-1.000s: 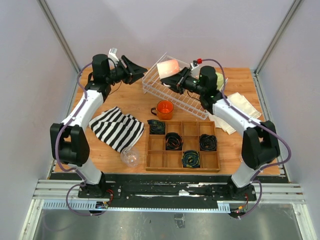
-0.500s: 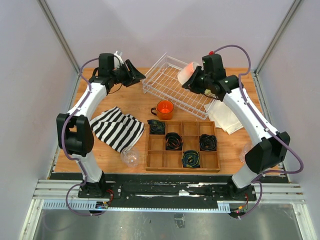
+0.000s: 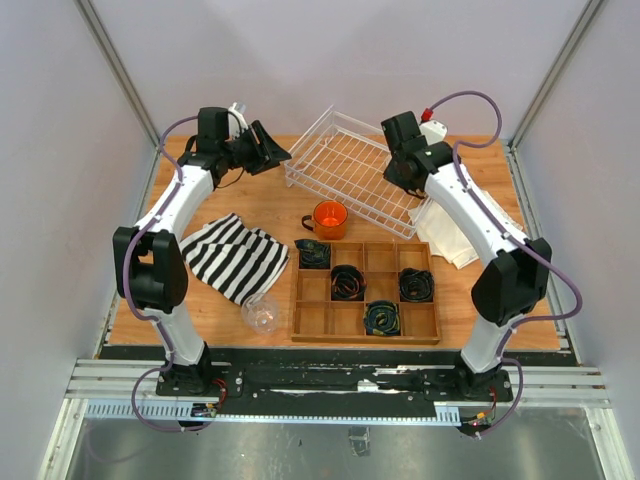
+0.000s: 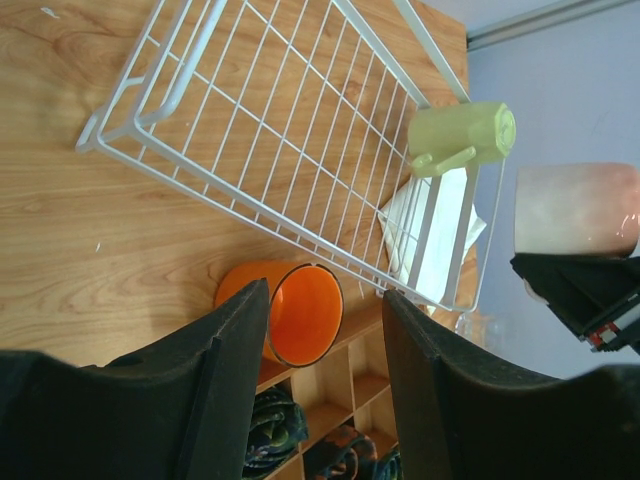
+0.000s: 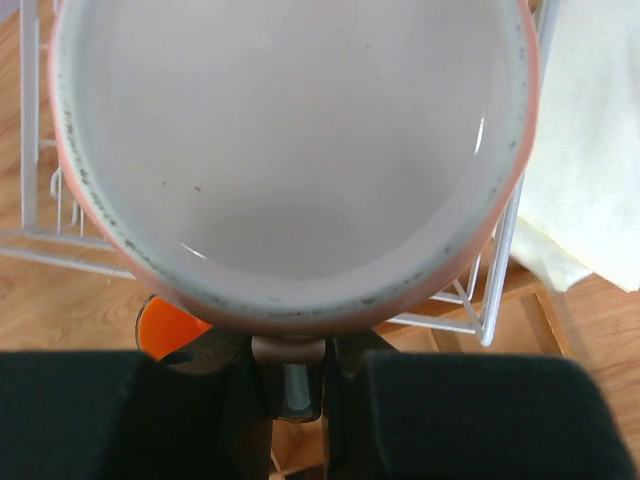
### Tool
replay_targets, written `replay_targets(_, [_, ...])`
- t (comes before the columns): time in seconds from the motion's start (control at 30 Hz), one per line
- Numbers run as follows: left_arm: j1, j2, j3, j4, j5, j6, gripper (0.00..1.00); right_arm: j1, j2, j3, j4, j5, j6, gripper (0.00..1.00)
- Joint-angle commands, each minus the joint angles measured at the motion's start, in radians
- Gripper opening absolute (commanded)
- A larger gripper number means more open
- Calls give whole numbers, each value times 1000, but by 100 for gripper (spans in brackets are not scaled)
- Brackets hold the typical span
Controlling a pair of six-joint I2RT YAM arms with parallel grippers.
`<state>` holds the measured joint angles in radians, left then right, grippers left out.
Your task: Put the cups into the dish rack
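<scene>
The white wire dish rack (image 3: 345, 165) stands at the back middle of the table. My right gripper (image 3: 405, 172) points down over its right part and is shut on the handle of the white-pink mug (image 5: 290, 150), whose open mouth faces the wrist camera (image 5: 290, 380); the arm hides the mug from above. The left wrist view shows that mug (image 4: 575, 210) held over the rack (image 4: 270, 130). A pale yellow-green mug (image 4: 465, 135) stands at the rack's right end. The orange mug (image 3: 329, 217) stands before the rack. My left gripper (image 3: 268, 148) is open and empty (image 4: 322, 300).
A wooden compartment tray (image 3: 365, 290) with rolled dark cloths sits in front. A striped cloth (image 3: 235, 255) lies at the left with a clear tumbler (image 3: 260, 315) at its near edge. A white cloth (image 3: 450, 235) lies right of the rack.
My right arm has carried the white-pink mug rightward over the rack and turned the wrist down, so the mug no longer shows from above. The left gripper went down at first, then stayed.
</scene>
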<state>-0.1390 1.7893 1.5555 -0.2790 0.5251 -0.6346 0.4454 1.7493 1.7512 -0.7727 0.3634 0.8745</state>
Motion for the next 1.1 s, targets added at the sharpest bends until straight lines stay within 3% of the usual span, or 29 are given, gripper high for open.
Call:
replay_targets(0.0, [3, 5, 4, 11, 18, 17, 54, 16, 51, 100, 6, 221, 99, 1])
replay_targets(0.5, [3, 16, -2, 3, 17, 32, 54, 19, 264, 299, -188, 366, 297, 1])
replay_targets(1.07, [7, -1, -37, 6, 29, 41, 54, 26, 332, 273, -322, 369, 503, 1])
